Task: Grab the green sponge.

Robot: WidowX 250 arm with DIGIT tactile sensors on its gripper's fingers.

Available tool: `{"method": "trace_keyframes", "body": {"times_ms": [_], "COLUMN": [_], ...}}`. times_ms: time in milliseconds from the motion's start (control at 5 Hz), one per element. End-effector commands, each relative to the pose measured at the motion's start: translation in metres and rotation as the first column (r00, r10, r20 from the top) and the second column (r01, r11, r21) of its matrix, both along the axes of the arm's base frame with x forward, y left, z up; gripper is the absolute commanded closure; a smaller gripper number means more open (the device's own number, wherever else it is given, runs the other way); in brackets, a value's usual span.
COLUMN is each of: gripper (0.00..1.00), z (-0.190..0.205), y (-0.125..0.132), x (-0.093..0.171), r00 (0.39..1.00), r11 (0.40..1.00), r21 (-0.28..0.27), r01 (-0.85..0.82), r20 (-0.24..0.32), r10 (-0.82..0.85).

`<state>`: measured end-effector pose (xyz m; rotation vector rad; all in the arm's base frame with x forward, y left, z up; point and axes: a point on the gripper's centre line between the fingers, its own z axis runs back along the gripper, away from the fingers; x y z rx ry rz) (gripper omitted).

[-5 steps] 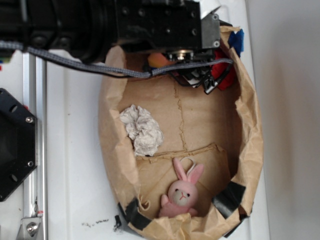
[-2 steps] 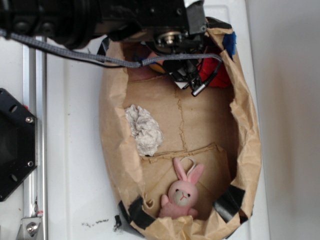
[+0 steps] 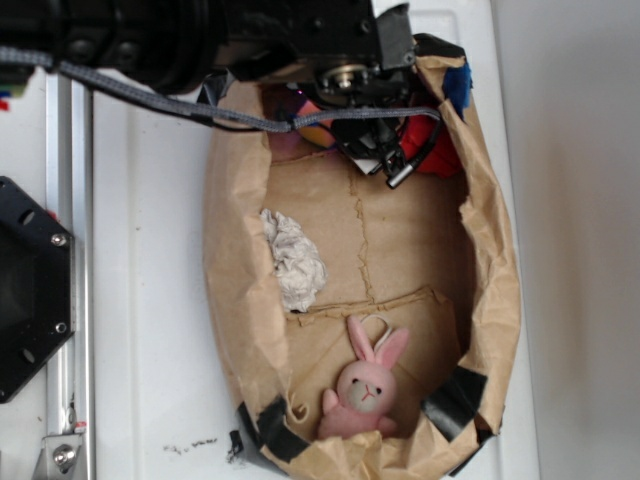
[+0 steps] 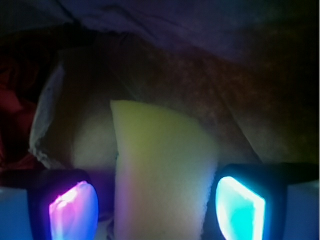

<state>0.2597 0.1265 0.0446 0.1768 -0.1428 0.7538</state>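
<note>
Green sponge sits between spread tool fingers; contact unclear.

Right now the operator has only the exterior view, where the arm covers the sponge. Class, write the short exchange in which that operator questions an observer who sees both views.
Operator: Is the sponge between the fingers?
Observer: Yes. In the wrist view the green sponge stands in the gripper gap, showing its yellow foam.
Operator: Are the pads on it?
Observer: A dark gap separates the pink-lit pad from the foam. The cyan-lit pad sits close, but I cannot tell if it touches.
Operator: What lies behind it?
Observer: The paper bag wall rises right behind the sponge.
</note>
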Motion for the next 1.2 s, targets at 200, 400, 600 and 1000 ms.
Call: {"method": "trace_keyframes", "body": {"times_ms": [200, 400, 600, 1000], "gripper": [1.0, 1.0, 1.0, 1.0], "z": [0.002, 0.005, 0.015, 0.086], "y": [0.001, 0.001, -0.002, -0.057], "x": [-0.002, -0.001, 0.001, -0.013], "r00": [0.999, 0.999, 0.999, 0.973], "r11": [0.999, 0.998, 0.999, 0.973], "r21": [0.05, 0.049, 0.044, -0.068], "r01": [-0.021, -0.026, -0.016, 0.221], "r20": [0.033, 0.041, 0.045, 0.088], "r10": [0.02, 0.024, 0.014, -0.215]}}
